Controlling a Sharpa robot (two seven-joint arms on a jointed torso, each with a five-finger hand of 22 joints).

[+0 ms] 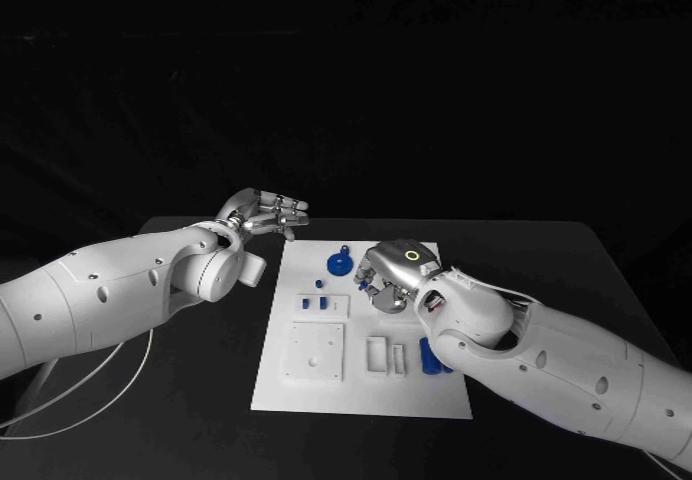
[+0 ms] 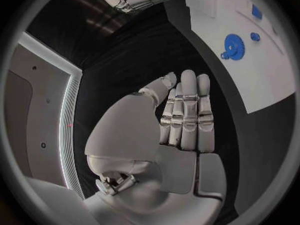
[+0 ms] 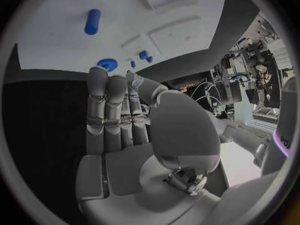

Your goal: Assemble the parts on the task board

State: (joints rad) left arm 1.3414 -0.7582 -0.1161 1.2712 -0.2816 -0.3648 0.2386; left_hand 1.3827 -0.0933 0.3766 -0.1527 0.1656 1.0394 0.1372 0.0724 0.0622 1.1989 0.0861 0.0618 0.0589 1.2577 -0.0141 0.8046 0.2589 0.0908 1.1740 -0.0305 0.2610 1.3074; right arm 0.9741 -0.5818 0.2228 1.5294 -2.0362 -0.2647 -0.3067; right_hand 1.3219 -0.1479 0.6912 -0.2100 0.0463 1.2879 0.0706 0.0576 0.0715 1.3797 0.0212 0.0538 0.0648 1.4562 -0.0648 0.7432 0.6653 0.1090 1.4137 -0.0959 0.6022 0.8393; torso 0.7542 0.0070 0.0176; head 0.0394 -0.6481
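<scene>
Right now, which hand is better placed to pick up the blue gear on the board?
The left hand. The right hand hovers over the task board, close beside the blue gear, fingers closed on a small blue piece. The left hand is free but sits off the board's far corner, farther from the gear.

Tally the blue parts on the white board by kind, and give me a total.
Blue toothed gear wheel: 1
Long blue cylinder: 1
Small blue pieces: 3
Total: 5 blue parts on the white task board
</scene>
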